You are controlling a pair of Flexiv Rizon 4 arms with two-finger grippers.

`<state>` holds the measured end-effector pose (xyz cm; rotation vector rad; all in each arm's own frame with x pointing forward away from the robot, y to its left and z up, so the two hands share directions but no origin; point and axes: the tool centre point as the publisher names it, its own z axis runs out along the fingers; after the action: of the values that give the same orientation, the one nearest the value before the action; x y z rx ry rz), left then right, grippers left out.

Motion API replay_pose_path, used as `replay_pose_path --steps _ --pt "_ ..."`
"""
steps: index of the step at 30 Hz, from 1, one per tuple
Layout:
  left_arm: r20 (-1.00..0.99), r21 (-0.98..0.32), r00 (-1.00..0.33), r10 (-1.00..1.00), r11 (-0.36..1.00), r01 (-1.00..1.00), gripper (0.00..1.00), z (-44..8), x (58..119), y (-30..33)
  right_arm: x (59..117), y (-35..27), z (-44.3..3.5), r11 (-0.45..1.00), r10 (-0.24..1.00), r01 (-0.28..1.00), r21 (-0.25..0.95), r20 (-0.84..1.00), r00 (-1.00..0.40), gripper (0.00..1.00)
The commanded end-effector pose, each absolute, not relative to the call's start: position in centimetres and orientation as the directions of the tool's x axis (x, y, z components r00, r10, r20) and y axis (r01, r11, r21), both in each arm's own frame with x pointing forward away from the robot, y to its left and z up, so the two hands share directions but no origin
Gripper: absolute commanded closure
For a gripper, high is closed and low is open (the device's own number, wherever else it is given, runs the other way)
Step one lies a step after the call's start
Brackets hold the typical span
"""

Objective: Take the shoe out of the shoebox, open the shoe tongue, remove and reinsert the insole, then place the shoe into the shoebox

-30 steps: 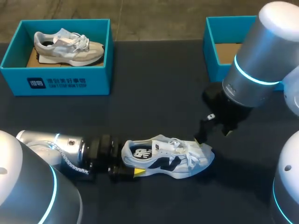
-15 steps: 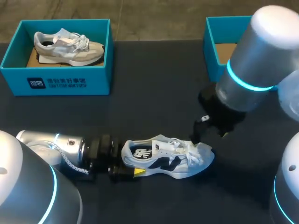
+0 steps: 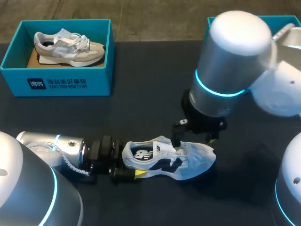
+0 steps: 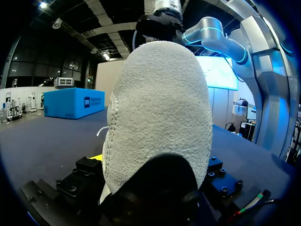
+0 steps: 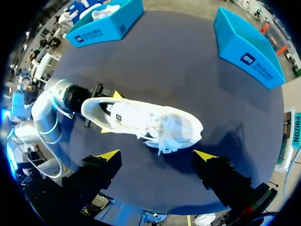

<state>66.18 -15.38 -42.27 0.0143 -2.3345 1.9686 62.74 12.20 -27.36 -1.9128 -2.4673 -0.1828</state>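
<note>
Gripping the shoe (image 3: 162,162) heel, left jaws clenched — right jaws spread wide above

Even, fairly bright light falls from overhead onto the dark table (image 3: 155,84). The white shoe (image 3: 169,160) stands out brightly and casts a soft shadow on the table beside its toe. The right arm (image 3: 230,61) has a pale sheen on its rounded casing. Seen from the left wrist, the shoe's lowest part lies in deep shadow.
</note>
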Motion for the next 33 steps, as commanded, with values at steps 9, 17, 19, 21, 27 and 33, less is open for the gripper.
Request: replay_pose_path --steps 9,17,19,21,27,33 --pt "0.072 -0.983 -0.996 0.046 0.170 -0.063 1.00 -42.3 66.1 -15.3 63.5 14.3 -28.3 0.247 0.968 0.968 0.044 0.040 -0.249 0.00" --pt "0.072 -0.983 -0.996 0.046 0.170 -0.063 1.00 -42.3 66.1 -15.3 62.9 16.9 -28.6 0.131 0.984 0.990 0.057 -0.133 -0.122 0.00" --pt "0.072 -0.983 -0.996 0.046 0.170 -0.063 1.00 -42.3 66.1 -15.3 62.8 17.4 -28.9 0.121 0.982 0.990 0.074 -0.154 -0.108 0.00" --pt "0.072 -0.983 -0.996 0.046 0.170 -0.063 1.00 -42.3 66.1 -15.3 62.8 17.7 -29.2 0.112 0.983 0.990 0.084 -0.156 -0.098 0.00" --pt "0.072 -0.983 -0.996 0.046 0.170 -0.063 1.00 -42.3 66.1 -15.3 63.3 19.0 -30.0 0.099 0.980 0.990 0.101 -0.183 -0.079 0.00" --pt "0.072 -0.983 -0.996 0.046 0.170 -0.063 1.00 -42.3 66.1 -15.3 63.7 19.3 -30.9 0.064 0.979 0.990 0.125 -0.202 -0.038 0.00"
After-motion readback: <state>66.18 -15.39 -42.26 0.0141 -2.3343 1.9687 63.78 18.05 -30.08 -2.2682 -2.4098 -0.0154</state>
